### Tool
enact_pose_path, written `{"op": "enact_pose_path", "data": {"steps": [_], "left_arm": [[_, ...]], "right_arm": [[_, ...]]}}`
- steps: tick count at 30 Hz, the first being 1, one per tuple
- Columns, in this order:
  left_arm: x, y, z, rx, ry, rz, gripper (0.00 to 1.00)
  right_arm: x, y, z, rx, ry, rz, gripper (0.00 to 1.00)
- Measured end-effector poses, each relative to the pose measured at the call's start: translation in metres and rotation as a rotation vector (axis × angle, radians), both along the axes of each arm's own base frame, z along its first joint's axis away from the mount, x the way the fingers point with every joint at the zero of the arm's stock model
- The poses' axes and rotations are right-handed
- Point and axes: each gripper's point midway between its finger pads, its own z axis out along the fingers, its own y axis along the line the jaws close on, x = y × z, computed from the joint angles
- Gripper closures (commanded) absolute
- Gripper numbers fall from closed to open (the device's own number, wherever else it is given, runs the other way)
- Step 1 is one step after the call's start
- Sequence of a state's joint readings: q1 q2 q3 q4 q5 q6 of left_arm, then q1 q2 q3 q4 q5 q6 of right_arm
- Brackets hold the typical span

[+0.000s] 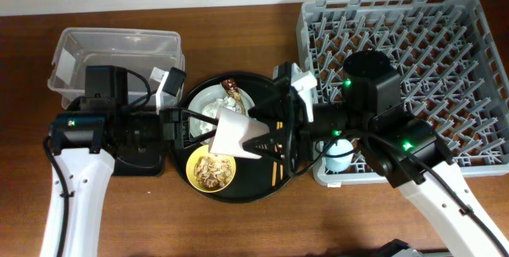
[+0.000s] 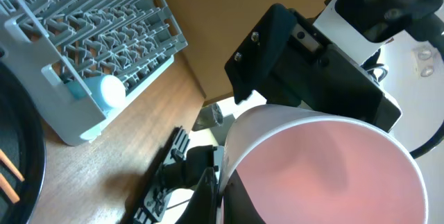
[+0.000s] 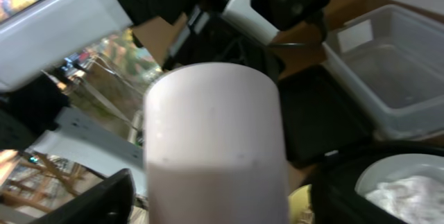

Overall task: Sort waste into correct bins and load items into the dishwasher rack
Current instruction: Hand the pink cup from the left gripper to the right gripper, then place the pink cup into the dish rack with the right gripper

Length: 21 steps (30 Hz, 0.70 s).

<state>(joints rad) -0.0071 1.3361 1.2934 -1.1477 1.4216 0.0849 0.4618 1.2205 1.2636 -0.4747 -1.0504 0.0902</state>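
So the pink cup (image 1: 236, 135) is up in the air right over the middle of the round tray (image 1: 250, 187), lying sideways between both arms. The left gripper (image 1: 211, 130) comes in from the tray's left and looks clamped on the rim end. The right gripper (image 1: 269, 136) has its fingers (image 3: 104, 200) either side of the base end, but honestly I can't tell if they're squeezing or just straddling it, since that view is blurry. The blue cup (image 1: 338, 156) sits in the rack (image 1: 445, 58), in the corner nearest the tray. On the tray are a plate (image 1: 200, 102) with tissue (image 3: 409, 196) and the wrapper (image 1: 231, 90), plus a bowl (image 1: 191, 171) of scraps (image 1: 213, 171). The tub (image 1: 119, 54) and black bin (image 1: 147, 161) are left of the tray.
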Motion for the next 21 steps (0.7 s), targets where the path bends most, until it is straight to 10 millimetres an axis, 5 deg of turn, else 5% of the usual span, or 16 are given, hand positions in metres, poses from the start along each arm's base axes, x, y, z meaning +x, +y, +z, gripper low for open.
{"op": "enact_pose_path", "data": {"steps": [4, 8, 12, 13, 15, 16, 17, 20, 21], "left_arm": [[-0.001, -0.001, 0.007, -0.035, -0.019, -0.015, 1.00], [-0.002, -0.002, 0.014, -0.075, -0.047, -0.033, 0.97], [0.001, -0.001, 0.011, -0.051, -0.072, -0.025, 0.01], [0.005, 0.000, 0.002, -0.001, -0.069, -0.003, 0.01], [0.020, 0.010, -0.034, 0.215, -0.018, 0.098, 0.01], [0.026, 0.018, -0.049, 0.304, 0.016, 0.148, 0.01], [0.031, 0.026, -0.062, 0.386, 0.048, 0.196, 0.01], [0.038, 0.037, -0.076, 0.483, 0.078, 0.258, 0.01], [0.038, 0.039, -0.078, 0.493, 0.083, 0.266, 0.01]], "right_arm": [[-0.006, 0.004, 0.001, 0.007, 0.007, 0.028, 0.18], [-0.010, 0.007, -0.001, 0.007, 0.028, 0.055, 0.49], [-0.009, 0.005, -0.003, 0.001, 0.047, 0.045, 0.52], [-0.007, -0.001, -0.006, -0.014, 0.069, 0.019, 0.52], [0.016, -0.050, -0.020, -0.108, 0.139, -0.243, 0.53], [0.021, -0.091, -0.043, -0.233, 0.269, -0.472, 0.55], [0.029, -0.157, -0.072, -0.377, 0.381, -0.822, 0.55], [0.010, -0.261, -0.132, -0.668, 0.684, -1.300, 0.55], [0.011, -0.278, -0.147, -0.736, 0.751, -1.362, 0.55]]}}
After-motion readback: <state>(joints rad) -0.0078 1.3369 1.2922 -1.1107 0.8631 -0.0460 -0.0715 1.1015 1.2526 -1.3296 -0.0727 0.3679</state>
